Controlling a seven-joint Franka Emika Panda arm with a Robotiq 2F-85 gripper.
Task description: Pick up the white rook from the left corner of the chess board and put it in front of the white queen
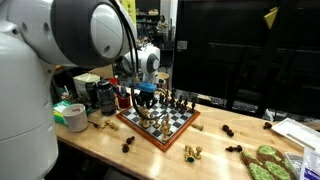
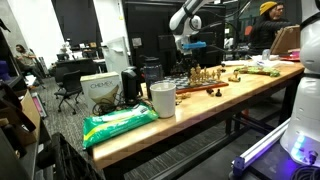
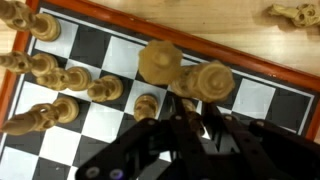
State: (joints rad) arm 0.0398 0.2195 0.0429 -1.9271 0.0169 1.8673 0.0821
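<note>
The chessboard (image 1: 172, 131) lies on the wooden table and also shows in an exterior view (image 2: 197, 87). My gripper (image 1: 147, 97) hangs low over the board's back part and shows from afar in an exterior view (image 2: 190, 44). In the wrist view my black fingers (image 3: 192, 113) are closed narrowly around a small pale piece, the white rook (image 3: 190, 106), which is mostly hidden. It sits just in front of two large pale pieces seen from above, one (image 3: 158, 62) to the left and the white queen (image 3: 206, 80) right behind the fingers. A small pawn (image 3: 147, 103) stands beside my left finger.
Several pale pieces (image 3: 50, 110) crowd the board's left side. Loose dark pieces (image 1: 228, 130) and pale ones (image 1: 192, 152) lie on the table. A dark bottle, a white cup (image 2: 162, 99) and a green bag (image 2: 120, 124) stand nearby.
</note>
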